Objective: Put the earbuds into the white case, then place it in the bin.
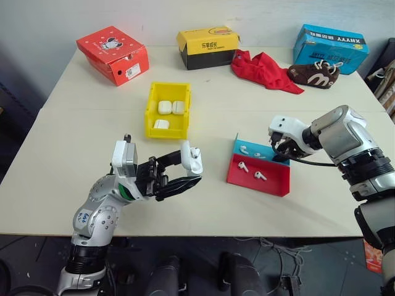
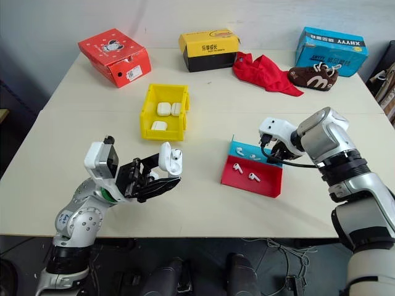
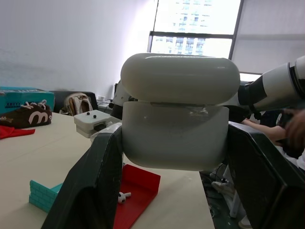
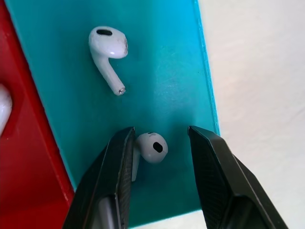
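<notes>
From the left eye view, the left gripper (image 1: 185, 166) holds a white case (image 1: 194, 159) upright above the front-left part of the worktop (image 1: 74, 185), jaws clamped on its sides and lid wide open. The right gripper (image 1: 281, 151) dips over the blue back half of a red-and-blue tray (image 1: 271, 184) near the front-right; four earbuds (image 1: 242, 166) lie in that tray. A yellow bin (image 1: 150, 114) at mid-worktop already carries three closed cases (image 1: 164, 106). Along the back edge stand a red shoebox (image 1: 114, 54), a yellow-and-black box (image 1: 207, 48) and a blue shoebox (image 1: 330, 48), with a red cloth (image 1: 265, 71) and a brown shoe (image 1: 315, 74) between them.

In the left wrist view, the case sits squarely between the two black fingers (image 3: 90, 186), lid swung wide open.

In the right wrist view, the right gripper's jaws stand partly open, straddling one earbud (image 4: 151, 148) on the blue floor; the bud touches one finger (image 4: 112, 181) but is not yet pinched. A second earbud (image 4: 108, 50) lies nearby.

By this reading, three cases are finished; this one apparently awaits its buds, then closing and binning.
</notes>
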